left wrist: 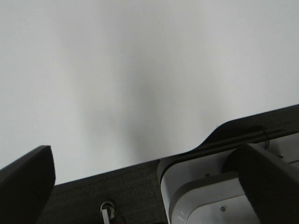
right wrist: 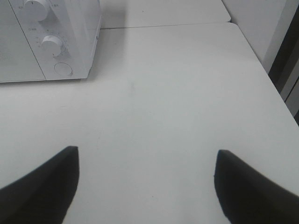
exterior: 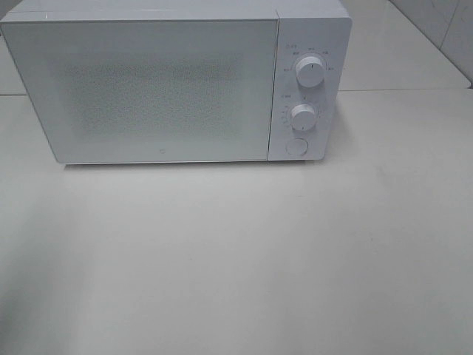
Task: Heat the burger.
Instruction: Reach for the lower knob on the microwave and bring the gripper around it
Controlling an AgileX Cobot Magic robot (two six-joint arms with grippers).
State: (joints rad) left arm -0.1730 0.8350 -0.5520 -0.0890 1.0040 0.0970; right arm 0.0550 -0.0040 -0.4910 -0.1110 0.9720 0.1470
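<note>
While the microwave (exterior: 162, 89) stands at the back of the white table (exterior: 236, 259) with its door (exterior: 148, 92) closed, you cannot tell where the burger is. None of your three views shows it, and the door's pale, speckled panel is too cloudy to see through. To the right of the door, the control panel carries an upper knob (exterior: 310, 71), a lower knob (exterior: 303, 117) under it, and a round button (exterior: 295, 147) at the bottom.

Your right gripper (right wrist: 145, 150) hangs over bare table in front of the microwave's control-panel end, nearer the table's right edge. Its two dark fingers (right wrist: 46, 186) are spread wide, with only tabletop between them.

Your left gripper (left wrist: 147, 149) is spread wide too. One dark finger shows at each side of its wrist view, with a plain white surface between them and nothing pinched. A dark strip (left wrist: 131, 186) and a white housing (left wrist: 205, 196) also show there.
</note>
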